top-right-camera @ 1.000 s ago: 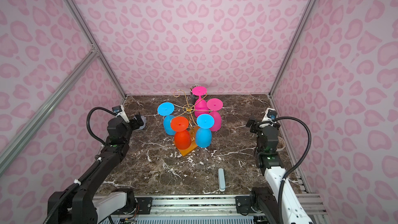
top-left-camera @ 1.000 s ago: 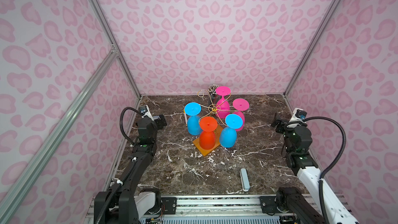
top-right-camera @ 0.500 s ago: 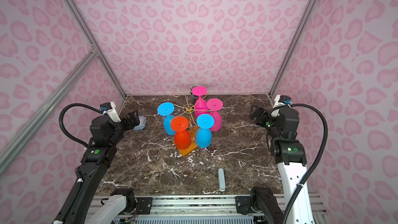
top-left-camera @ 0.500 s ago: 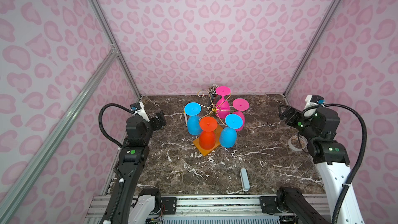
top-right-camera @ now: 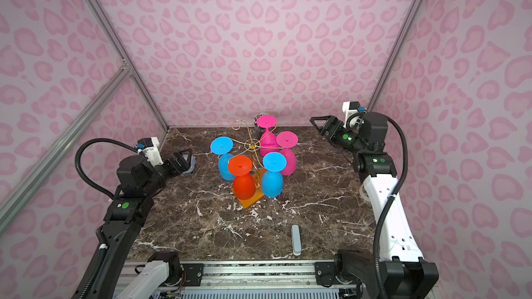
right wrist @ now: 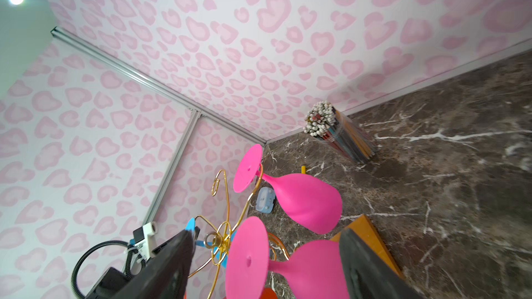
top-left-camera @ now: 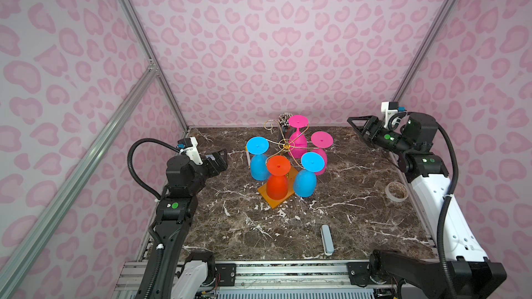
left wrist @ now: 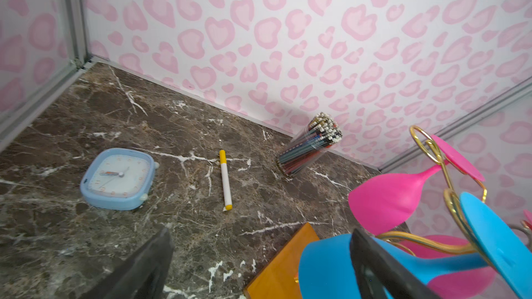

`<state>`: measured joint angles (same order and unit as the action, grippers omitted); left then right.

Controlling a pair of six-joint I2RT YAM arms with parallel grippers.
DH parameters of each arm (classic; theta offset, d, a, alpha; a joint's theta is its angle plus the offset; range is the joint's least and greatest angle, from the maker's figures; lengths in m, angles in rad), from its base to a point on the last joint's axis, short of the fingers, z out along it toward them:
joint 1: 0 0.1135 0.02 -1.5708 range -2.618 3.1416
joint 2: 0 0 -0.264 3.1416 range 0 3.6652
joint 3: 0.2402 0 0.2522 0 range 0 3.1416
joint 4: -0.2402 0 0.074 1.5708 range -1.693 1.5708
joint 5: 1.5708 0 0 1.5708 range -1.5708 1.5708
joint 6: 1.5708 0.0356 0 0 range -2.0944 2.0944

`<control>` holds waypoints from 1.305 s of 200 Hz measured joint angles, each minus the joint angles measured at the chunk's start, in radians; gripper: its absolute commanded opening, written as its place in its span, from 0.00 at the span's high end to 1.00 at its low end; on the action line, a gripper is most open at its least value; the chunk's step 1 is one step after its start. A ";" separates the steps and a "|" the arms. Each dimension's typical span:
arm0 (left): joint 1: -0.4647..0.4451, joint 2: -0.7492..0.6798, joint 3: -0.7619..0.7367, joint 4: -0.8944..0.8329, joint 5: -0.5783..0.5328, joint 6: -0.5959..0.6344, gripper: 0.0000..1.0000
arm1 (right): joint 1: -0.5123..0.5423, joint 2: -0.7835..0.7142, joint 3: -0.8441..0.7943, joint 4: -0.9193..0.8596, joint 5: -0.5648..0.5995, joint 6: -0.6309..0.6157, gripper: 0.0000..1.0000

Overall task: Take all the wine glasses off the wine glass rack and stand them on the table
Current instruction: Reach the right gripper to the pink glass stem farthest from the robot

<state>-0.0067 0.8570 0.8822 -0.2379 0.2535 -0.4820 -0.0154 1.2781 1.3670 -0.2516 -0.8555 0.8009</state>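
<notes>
Wine glass rack: five wine glasses hung | left fingers: spread wide, empty | right fingers: apart, empty

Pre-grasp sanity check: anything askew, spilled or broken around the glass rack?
Nothing spilled or broken. The gold wire rack with orange-brown wooden base sits skewed on the dark marble tabletop, and one scroll arm is empty. The pale blue square clock lies face-up.

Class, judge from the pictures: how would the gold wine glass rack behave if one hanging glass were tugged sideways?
Probably top-heavy: the loaded wine glass rack stands on a small wooden base, so it may tip or slide. Its thin wire looks springy and might flex. The orange glass hanging from it would likely swing.
</notes>
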 measured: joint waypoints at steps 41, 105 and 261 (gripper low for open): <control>0.000 -0.012 0.000 -0.021 0.072 -0.032 0.03 | 0.043 0.192 0.158 0.021 -0.058 -0.002 0.30; -0.001 -0.054 0.000 -0.057 0.087 -0.032 0.03 | 0.097 0.331 0.324 -0.065 -0.116 -0.075 0.40; -0.001 -0.040 -0.004 -0.063 0.107 -0.067 0.03 | 0.108 0.060 -0.013 -0.154 -0.140 -0.079 0.61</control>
<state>-0.0078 0.8165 0.8780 -0.3004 0.3603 -0.5488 0.0929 1.3376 1.3544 -0.4053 -0.9958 0.7216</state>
